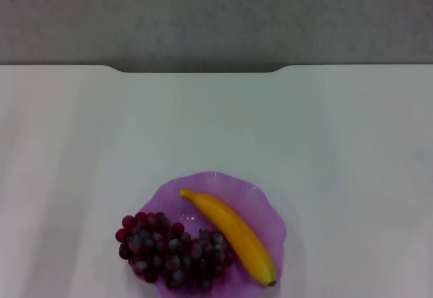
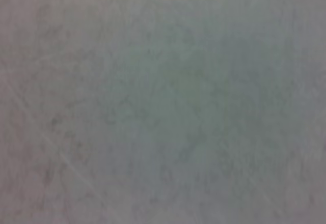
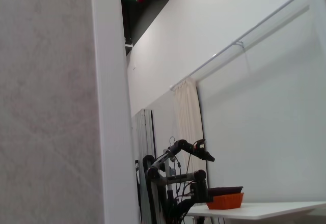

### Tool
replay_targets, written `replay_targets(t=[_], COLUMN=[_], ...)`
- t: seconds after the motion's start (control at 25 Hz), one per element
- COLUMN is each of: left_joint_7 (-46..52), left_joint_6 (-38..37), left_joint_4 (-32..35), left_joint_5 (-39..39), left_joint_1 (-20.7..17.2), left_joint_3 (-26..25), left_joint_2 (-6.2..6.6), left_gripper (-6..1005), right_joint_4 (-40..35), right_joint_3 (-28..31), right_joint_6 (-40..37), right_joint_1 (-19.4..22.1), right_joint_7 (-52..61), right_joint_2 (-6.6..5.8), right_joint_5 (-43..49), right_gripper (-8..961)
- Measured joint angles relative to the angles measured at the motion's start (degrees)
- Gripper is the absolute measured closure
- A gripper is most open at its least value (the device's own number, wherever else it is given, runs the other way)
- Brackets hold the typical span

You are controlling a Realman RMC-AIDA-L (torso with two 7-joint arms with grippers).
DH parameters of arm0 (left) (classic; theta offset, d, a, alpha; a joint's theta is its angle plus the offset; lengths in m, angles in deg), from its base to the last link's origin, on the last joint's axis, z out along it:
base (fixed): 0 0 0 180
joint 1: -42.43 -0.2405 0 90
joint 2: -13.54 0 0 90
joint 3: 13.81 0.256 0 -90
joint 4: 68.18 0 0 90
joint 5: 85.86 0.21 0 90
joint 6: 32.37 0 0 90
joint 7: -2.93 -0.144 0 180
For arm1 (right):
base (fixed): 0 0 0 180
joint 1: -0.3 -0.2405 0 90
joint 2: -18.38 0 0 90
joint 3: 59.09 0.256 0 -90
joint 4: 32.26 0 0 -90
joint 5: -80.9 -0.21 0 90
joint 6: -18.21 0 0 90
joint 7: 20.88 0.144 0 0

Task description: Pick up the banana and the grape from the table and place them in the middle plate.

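Note:
A translucent purple plate (image 1: 260, 203) with a wavy rim sits near the front edge of the white table (image 1: 216, 122) in the head view. The yellow banana (image 1: 233, 233) lies diagonally across the plate, its dark tip toward the front right. A bunch of dark red-purple grapes (image 1: 169, 250) rests on the plate's left side, partly overhanging the rim. Neither gripper shows in any view. The left wrist view shows only a blank grey surface. The right wrist view faces away into the room.
The table's far edge has a notch (image 1: 199, 70) with a grey wall behind it. In the right wrist view, another robot arm (image 3: 175, 175) and a separate table with an orange basket (image 3: 225, 200) stand far off.

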State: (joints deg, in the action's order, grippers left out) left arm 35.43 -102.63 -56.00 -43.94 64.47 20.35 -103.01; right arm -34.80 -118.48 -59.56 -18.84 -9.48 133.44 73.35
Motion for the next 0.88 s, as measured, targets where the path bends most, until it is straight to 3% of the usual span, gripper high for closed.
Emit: replay_targets(t=[0.4,0.68,0.88], left_joint_7=[-8.49,-10.42,-10.89], left_joint_6=[0.13,-0.24,0.04], left_joint_4=[-5.84,-8.32,-8.72], left_joint_5=[0.05,-0.50,-0.79], left_joint_1=[3.96,4.83,4.91], left_joint_3=[-1.10,-1.38,-4.45], left_joint_2=[0.02,-0.08,-0.13], left_gripper=[931,931,931], right_joint_4=[0.57,0.71,0.45], right_joint_3=[0.16,0.17,0.31], right_joint_6=[2.85,3.52,6.59], right_joint_1=[-0.82,-1.23,-1.42], right_joint_7=[0.22,0.05,-0.11], right_joint_2=[-0.21,-0.28,-0.35], right_joint_5=[-0.01,-0.01,0.00], right_gripper=[940,939,938])
